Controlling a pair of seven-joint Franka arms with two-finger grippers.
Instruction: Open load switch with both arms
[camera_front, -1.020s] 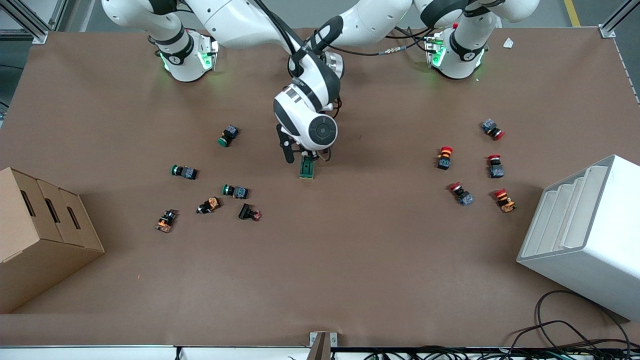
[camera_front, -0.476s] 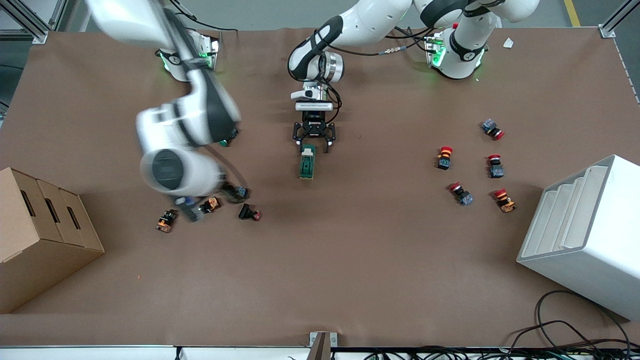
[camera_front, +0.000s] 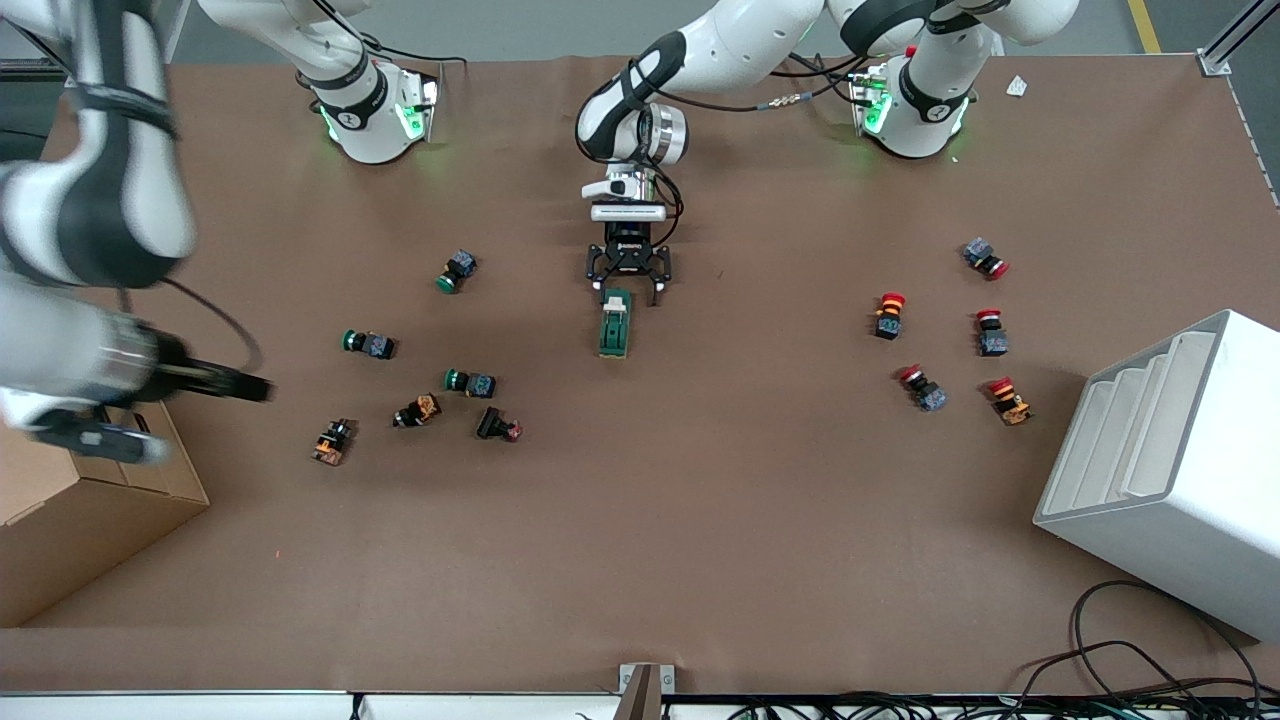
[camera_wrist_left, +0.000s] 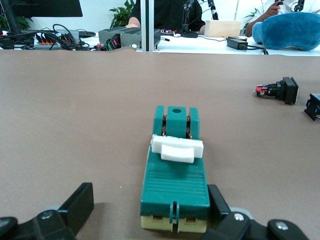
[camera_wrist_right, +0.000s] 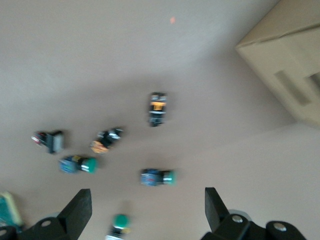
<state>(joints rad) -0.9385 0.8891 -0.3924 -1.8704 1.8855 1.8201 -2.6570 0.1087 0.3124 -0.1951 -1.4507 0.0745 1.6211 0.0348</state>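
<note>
load switch (camera_front: 614, 323) lies flat on the brown desk (camera_front: 700, 500) about mid-desk, long axis running toward the front camera, white toggle (camera_wrist_left: 177, 149) on top partway along the green body. left hand (camera_front: 627, 287) is down at the desk at the switch's end nearest the robot bases, fingers spread open on either side of that end; in the left wrist view one finger (camera_wrist_left: 216, 200) sits right against the switch's side, the other finger (camera_wrist_left: 77, 206) stands well clear of it, so not gripping. right arm (camera_front: 85, 200) is swung out high toward its own end of the desk, blurred, right hand (camera_front: 95, 435) over the cardboard box (camera_front: 90, 520) edge; right wrist view shows its fingers (camera_wrist_right: 77, 210) wide apart, open, holding nothing. under that view: a cluster of small push buttons, green-capped ones (camera_front: 369, 344) (camera_front: 471, 382) (camera_front: 457, 271), an orange-bodied one (camera_front: 333, 441), another orange one (camera_front: 417, 410), and a black one with red tip (camera_front: 499, 426), all toward the right arm's end of the desk, well apart from the switch. five red-capped buttons (camera_front: 889, 315) sit toward the left arm's end, near a white tiered bin (camera_front: 1170, 470). cables (camera_front: 1130, 660) trail off the desk edge nearest the camera.
</note>
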